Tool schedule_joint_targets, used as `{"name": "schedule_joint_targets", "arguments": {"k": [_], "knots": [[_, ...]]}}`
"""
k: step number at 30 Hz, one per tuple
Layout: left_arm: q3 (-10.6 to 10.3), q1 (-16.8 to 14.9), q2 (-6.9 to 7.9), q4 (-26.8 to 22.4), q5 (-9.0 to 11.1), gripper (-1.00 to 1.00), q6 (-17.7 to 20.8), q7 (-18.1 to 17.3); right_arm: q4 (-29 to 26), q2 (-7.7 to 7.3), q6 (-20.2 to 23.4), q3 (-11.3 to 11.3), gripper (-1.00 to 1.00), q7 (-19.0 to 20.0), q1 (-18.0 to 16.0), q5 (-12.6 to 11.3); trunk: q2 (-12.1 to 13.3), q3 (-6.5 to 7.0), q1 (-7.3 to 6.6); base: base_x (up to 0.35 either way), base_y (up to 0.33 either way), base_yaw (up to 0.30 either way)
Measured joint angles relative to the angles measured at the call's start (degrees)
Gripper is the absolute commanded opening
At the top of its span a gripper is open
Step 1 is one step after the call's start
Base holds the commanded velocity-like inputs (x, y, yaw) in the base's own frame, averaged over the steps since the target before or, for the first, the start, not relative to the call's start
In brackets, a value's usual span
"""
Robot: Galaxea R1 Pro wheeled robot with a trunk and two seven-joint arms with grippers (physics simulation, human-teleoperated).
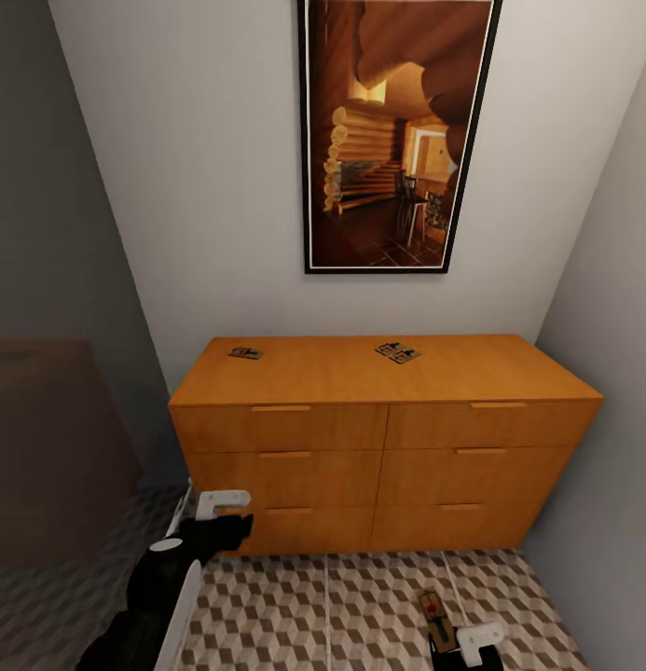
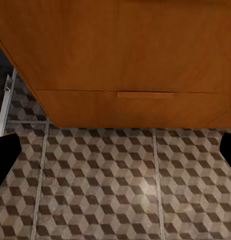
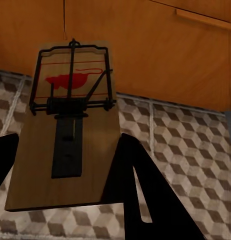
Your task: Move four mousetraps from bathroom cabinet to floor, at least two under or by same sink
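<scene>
Wooden mousetrap (image 3: 68, 127) pinched in low right gripper (image 3: 63, 155); left gripper (image 2: 115, 150) spread.

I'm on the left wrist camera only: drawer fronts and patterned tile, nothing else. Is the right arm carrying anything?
Observer: Yes. The right gripper is shut on a mousetrap, held above the bathroom floor in front of the cabinet.
Operator: Any traps left up top?
Observer: The head view shows one mousetrap near the left end of the cabinet top and more near the middle; those look like two lying together, but they are too small to be sure.
Operator: And my left gripper?
Observer: The left gripper is open and empty, hanging low by the cabinet's bottom left drawer.
</scene>
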Motion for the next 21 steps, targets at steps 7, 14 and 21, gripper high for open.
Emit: {"name": "schedule_joint_targets", "arguments": {"k": [7, 14, 21], "knots": [[-0.03, -12.39, -0.53, 0.00, 0.03, 1.00, 9.55, 0.01, 0.00, -0.42, 0.00, 0.08, -1.00, 0.00, 0.00, 0.03, 0.00, 0.00, 0.00, 0.000, 0.000, 0.000], [-0.03, -24.76, -1.14, 0.09, 0.34, 1.00, 11.27, 0.04, 0.00, -0.57, 0.05, 0.04, -1.00, 0.00, 0.00, 0.04, 0.00, 0.01, 0.00, 0.000, 0.000, 0.000], [-0.03, -39.30, -1.74, 3.59, 0.46, 1.00, 11.45, 0.20, 0.00, -0.59, 0.14, 0.07, -1.00, 0.01, 0.00, 0.04, 0.00, 0.00, 0.00, 0.000, 0.000, 0.000]]}}
